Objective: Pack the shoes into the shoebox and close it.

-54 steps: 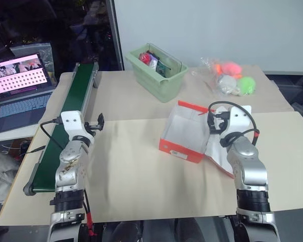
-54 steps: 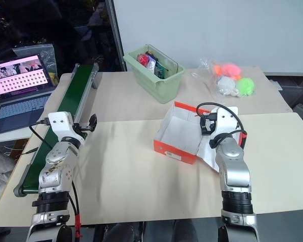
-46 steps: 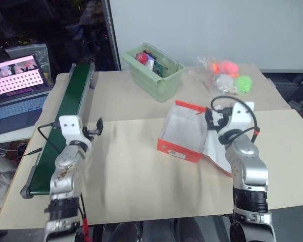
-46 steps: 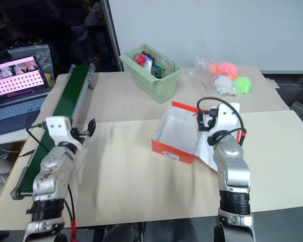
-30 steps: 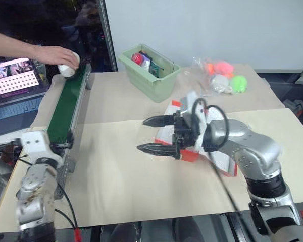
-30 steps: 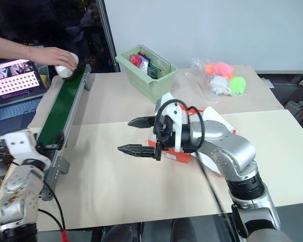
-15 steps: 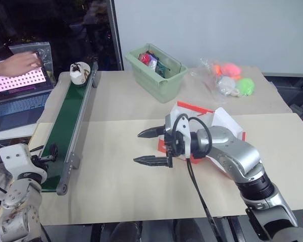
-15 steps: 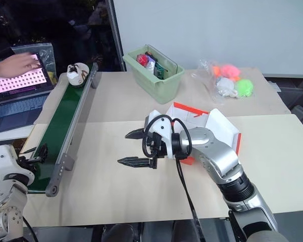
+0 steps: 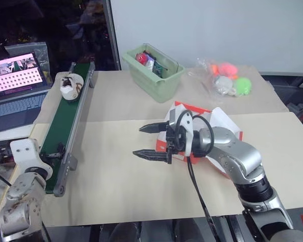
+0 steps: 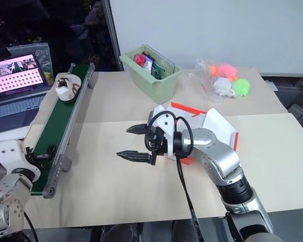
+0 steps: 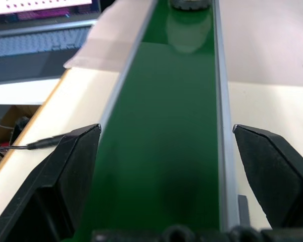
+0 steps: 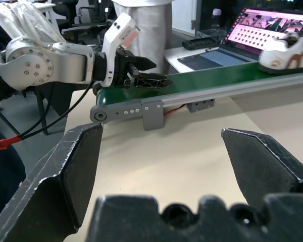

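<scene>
A laptop (image 9: 17,83) with a lit pink screen sits at the far left, beside the beige surface (image 9: 116,181). Just right of it, a green conveyor belt (image 9: 65,121) runs along the surface's left edge. One off-white shoe (image 9: 69,87) with dark markings lies on the belt's far end. The left gripper (image 12: 141,75) hangs at the belt's near end, its black fingers (image 11: 70,166) spread wide to either side of the green strip and holding nothing.

At centre, the right gripper (image 9: 150,141) reaches leftward over bare surface, level, its two fingers (image 9: 151,154) spread apart and empty. Directly behind it, the orange-red shoebox (image 9: 192,112) stands open on the surface, white interior showing, its flap lid (image 9: 226,121) folded out to the right. The right arm crosses in front of the box, so its contents cannot be made out.

Farther back, near the wall, a pale green bin (image 9: 154,70) holds assorted small items. To its right, a clear plastic bag (image 9: 224,78) of orange, white and green fuzzy balls lies on the surface's far right side, well apart from the shoebox.
</scene>
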Available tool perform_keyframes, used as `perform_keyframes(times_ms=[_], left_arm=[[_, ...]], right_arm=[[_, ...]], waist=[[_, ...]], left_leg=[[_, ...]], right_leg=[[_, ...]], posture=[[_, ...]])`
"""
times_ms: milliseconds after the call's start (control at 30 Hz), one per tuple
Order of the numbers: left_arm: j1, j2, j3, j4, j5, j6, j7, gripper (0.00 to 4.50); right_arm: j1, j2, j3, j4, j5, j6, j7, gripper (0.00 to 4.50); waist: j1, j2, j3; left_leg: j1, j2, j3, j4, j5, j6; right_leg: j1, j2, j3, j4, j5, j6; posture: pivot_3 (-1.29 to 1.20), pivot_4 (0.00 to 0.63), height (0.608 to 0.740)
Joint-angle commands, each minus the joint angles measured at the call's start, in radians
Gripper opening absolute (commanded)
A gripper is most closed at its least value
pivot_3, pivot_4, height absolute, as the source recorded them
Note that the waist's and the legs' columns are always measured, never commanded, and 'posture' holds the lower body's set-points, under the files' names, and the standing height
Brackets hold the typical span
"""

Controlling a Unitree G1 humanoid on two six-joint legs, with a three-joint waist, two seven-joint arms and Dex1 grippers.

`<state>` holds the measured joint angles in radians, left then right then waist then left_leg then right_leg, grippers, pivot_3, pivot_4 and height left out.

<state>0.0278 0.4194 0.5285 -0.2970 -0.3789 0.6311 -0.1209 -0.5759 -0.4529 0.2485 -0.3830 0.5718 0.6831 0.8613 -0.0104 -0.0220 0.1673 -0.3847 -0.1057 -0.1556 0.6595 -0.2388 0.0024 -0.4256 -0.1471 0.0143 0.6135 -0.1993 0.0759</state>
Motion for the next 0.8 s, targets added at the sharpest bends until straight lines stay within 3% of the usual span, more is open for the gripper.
perform_keyframes(times_ms=[33, 433, 800], left_arm=[[-0.03, 0.027, 0.002, -0.021, 0.004, 0.025, 0.008, 4.5], [-0.059, 0.028, 0.02, -0.001, 0.001, 0.033, 0.001, 4.5], [-0.062, 0.042, 0.001, 0.036, 0.021, 0.075, 0.008, 4.5]], right_arm=[[0.003, -0.007, -0.011, -0.04, -0.002, -0.005, -0.001, 4.46], [0.032, -0.025, 0.038, -0.002, -0.11, -0.061, 0.007, 4.46], [0.026, -0.008, -0.009, -0.019, -0.095, -0.049, -0.007, 4.46]], waist=[[-0.002, 0.0, 0.0], [-0.003, 0.0, 0.0], [-0.002, 0.0, 0.0]], left_leg=[[0.0, 0.0, 0.0, 0.0, 0.0, 0.0], [0.0, 0.0, 0.001, 0.0, 0.0, 0.0], [0.001, 0.0, 0.001, 0.0, 0.0, 0.0]], right_leg=[[0.0, 0.0, 0.0, 0.0, 0.0, 0.0], [0.0, 0.0, 0.0, 0.0, 0.001, -0.001], [0.0, 0.0, 0.0, 0.0, 0.001, -0.001]], posture=[[0.0, 0.15, 0.74], [0.0, 0.15, 0.74], [0.0, 0.15, 0.74]])
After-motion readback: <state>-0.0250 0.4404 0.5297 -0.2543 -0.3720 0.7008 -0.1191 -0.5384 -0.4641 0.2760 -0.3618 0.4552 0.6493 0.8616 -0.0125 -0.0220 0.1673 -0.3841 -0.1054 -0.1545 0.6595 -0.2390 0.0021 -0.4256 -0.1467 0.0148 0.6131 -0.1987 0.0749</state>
